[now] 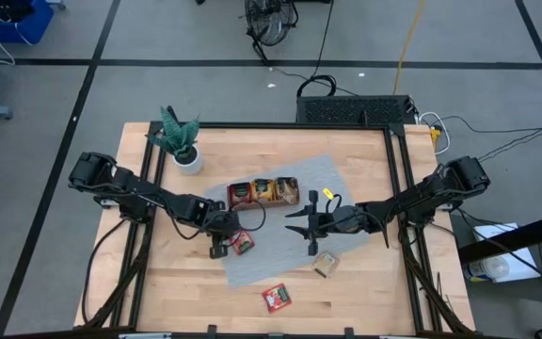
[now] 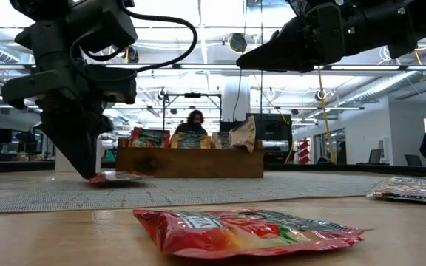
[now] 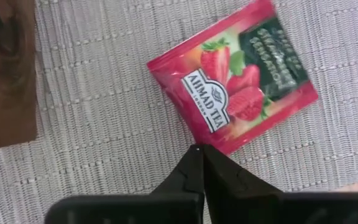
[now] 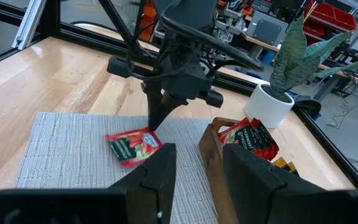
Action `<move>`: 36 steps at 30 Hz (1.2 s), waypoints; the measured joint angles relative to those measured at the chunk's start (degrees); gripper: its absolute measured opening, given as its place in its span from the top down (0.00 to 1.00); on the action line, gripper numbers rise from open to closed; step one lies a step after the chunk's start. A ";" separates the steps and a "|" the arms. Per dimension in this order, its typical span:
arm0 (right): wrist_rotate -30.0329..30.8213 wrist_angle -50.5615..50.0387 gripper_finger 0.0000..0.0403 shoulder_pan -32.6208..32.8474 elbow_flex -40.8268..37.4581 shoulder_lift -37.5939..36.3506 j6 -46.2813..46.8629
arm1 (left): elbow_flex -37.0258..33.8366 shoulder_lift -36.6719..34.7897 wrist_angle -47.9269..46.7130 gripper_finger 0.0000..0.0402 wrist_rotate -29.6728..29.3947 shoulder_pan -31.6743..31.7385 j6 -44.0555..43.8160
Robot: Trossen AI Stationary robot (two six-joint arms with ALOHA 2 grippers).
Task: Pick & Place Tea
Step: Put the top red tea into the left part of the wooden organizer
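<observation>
While sachets (image 1: 263,189) fill wooden tray (image 1: 294,201), pale sachet (image 1: 326,264) lies outside

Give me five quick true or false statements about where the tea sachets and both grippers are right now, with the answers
1. The left gripper is shut at the edge of a red sachet lying on the grey mat. True.
2. The right gripper holds a sachet. False: its fingers stand apart with nothing between them.
3. The wooden tray already has sachets in it. True.
4. The potted plant stands inside the tray. False: it stands on the bare table, beyond the mat's corner.
5. Every loose sachet lies on the mat. False: another red sachet lies on the wood near the table's front edge.
</observation>
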 joint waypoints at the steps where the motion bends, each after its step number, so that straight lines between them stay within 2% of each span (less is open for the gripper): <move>1: 0.00 0.00 0.70 0.00 0.00 0.00 0.02 | 0.00 -0.02 0.15 0.99 0.00 0.00 0.10; 6: 0.00 0.00 0.70 0.00 0.00 0.00 0.01 | 0.00 -0.02 1.36 0.98 -0.12 0.00 -3.20; 11: 0.00 0.00 0.70 0.00 0.00 0.00 0.00 | 0.00 -0.02 2.90 0.88 -0.16 0.33 -13.33; 18: 0.00 0.02 0.70 0.00 0.00 0.00 0.00 | 0.00 -0.02 2.74 0.69 -1.40 0.56 -12.08; 23: 0.00 0.04 0.70 0.00 0.00 0.00 0.01 | 0.00 -0.02 3.43 0.61 -1.14 1.73 -12.17; 28: 0.00 0.04 0.70 0.00 0.00 0.00 0.00 | 0.02 -0.04 6.82 0.58 3.65 2.19 -11.99; 36: 0.00 0.04 0.70 0.02 0.00 0.00 0.01 | 0.02 -0.04 7.05 0.58 3.36 2.19 -13.52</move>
